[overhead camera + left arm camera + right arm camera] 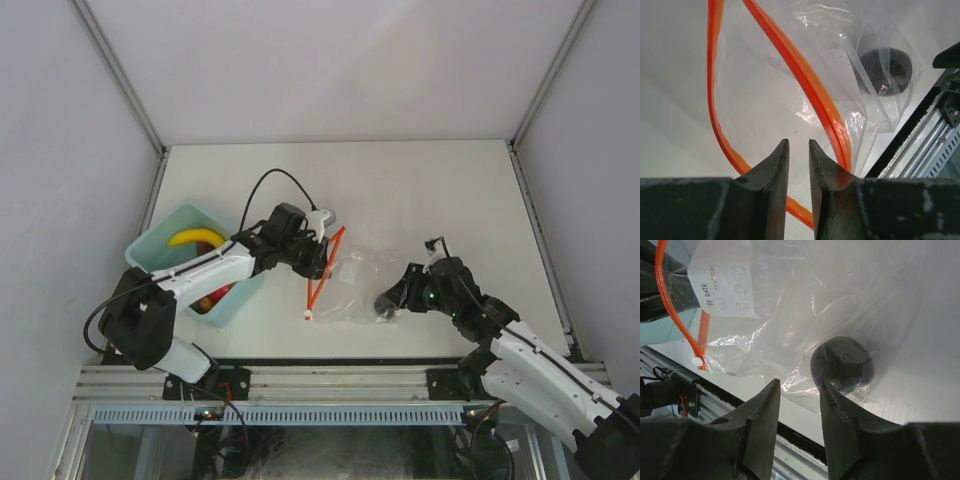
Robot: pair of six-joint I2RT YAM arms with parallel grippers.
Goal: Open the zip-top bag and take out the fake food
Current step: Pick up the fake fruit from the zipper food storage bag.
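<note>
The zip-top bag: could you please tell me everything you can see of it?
The zip-top bag is clear, crinkly plastic on the white table, between the two arms. Its red-orange zip strip stands parted into a loop, so the mouth is open, with a small white slider at one end. A white label reads DATE. One dark round piece lies inside. The left gripper sits at the strip; whether it pinches it is unclear.

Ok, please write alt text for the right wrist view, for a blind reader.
A dark round piece lies inside the clear zip-top bag, just beyond the open right gripper. The bag's orange zip strip curves at the left.
</note>
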